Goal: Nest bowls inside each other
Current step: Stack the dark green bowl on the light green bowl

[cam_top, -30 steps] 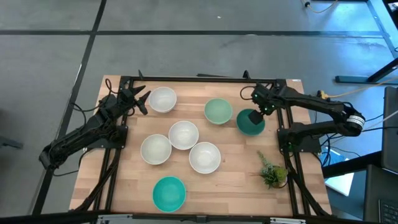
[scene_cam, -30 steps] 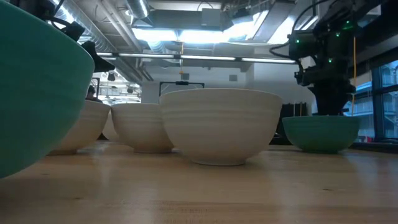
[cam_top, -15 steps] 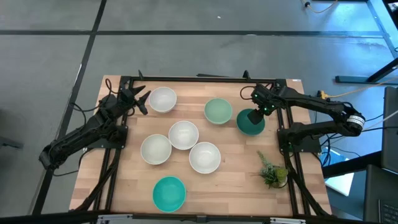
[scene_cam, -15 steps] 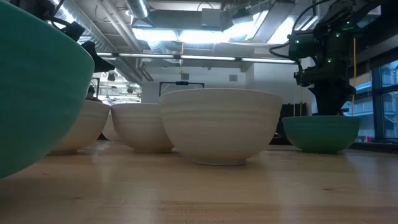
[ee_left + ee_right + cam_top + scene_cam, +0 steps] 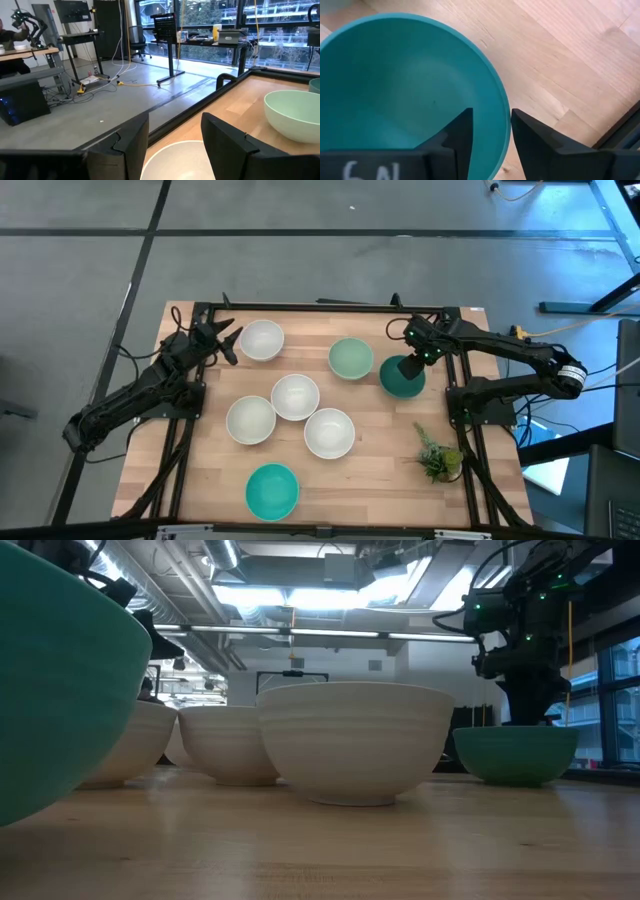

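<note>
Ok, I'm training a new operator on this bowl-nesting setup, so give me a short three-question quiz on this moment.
1. True or false: the right gripper straddles the rim of the dark teal bowl.
2. Which bowl lies nearest the left gripper? A) white bowl B) bright turquoise bowl C) pale mint bowl
3. How many bowls are already nested?

Key: 1 true; 2 A; 3 none, all seven sit apart.

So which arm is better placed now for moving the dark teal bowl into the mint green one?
The right arm. Its gripper straddles the rim of the dark teal bowl, one finger inside, right beside the mint green bowl. The left gripper waits open at the far white bowl.
</note>
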You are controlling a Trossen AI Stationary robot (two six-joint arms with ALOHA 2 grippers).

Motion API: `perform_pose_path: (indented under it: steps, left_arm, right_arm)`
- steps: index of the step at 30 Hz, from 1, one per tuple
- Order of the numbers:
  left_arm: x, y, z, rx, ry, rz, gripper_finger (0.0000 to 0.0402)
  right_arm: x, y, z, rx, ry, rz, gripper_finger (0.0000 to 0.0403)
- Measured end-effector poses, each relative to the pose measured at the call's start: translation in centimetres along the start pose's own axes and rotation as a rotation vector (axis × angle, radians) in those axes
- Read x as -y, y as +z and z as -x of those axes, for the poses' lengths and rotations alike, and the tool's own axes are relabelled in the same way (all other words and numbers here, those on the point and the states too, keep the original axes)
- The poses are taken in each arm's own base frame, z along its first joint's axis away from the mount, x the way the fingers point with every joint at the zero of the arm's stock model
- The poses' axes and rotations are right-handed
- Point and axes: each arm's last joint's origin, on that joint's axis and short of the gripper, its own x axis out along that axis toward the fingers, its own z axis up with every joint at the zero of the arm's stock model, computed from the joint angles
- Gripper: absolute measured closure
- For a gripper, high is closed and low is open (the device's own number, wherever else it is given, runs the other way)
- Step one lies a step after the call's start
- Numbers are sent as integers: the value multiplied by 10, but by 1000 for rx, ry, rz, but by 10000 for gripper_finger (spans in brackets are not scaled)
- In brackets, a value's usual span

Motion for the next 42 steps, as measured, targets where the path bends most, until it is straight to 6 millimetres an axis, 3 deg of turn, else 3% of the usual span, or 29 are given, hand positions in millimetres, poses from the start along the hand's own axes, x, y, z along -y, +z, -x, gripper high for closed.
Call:
perform_pose_path:
  steps: [26,32,38,42]
  left_arm:
    - [0,0,0,1,0,0,225]
    - [0,0,0,1,0,1,225]
    - [0,0,0,0,0,1,225]
    - [0,0,0,0,0,1,225]
  right_arm:
    - [1,-8,-7,-160,-4,-47,271]
    - [-1,-3,-20,-211,-21,-30,317]
    - [-5,6,-26,-150,12,-5,384]
    - [-5,7,-26,-148,32,-2,388]
